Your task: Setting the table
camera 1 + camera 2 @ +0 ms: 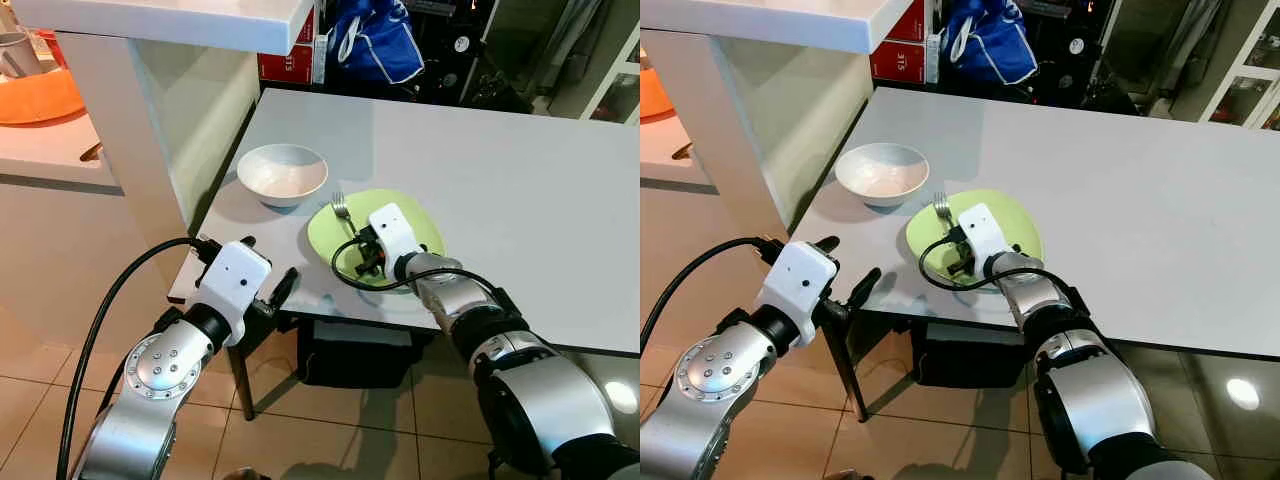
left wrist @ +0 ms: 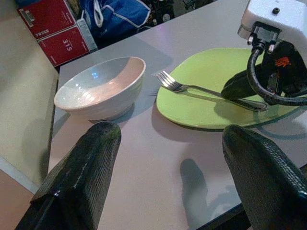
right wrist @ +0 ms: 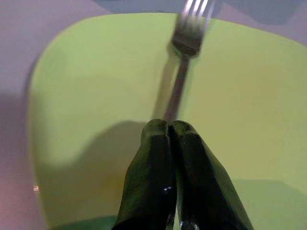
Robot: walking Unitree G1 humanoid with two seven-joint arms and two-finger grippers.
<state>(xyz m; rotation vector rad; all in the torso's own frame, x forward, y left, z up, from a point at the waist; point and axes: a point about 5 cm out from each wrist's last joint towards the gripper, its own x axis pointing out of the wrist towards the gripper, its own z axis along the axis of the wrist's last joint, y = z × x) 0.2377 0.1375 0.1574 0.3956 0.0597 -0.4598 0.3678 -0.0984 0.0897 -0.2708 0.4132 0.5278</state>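
A lime-green plate [image 1: 425, 228] lies near the front edge of the grey table [image 1: 500, 150]. A silver fork [image 2: 192, 88] rests on it, tines toward the white bowl [image 1: 283, 172] that stands just left of the plate. My right gripper [image 3: 168, 125] is shut, its tips over the fork's handle on the plate's near side; the fork lies flat and I cannot see a pinch on it. My left gripper [image 2: 170, 132] is open, held low at the table's front left corner and facing the bowl and plate with nothing between its fingers.
A white counter pillar [image 1: 120, 110] stands close on the left, with an orange bowl [image 1: 35, 95] on the ledge behind it. A blue bag [image 1: 375, 40] and red boxes [image 1: 290, 62] sit beyond the table. A black box [image 1: 350, 350] lies under it.
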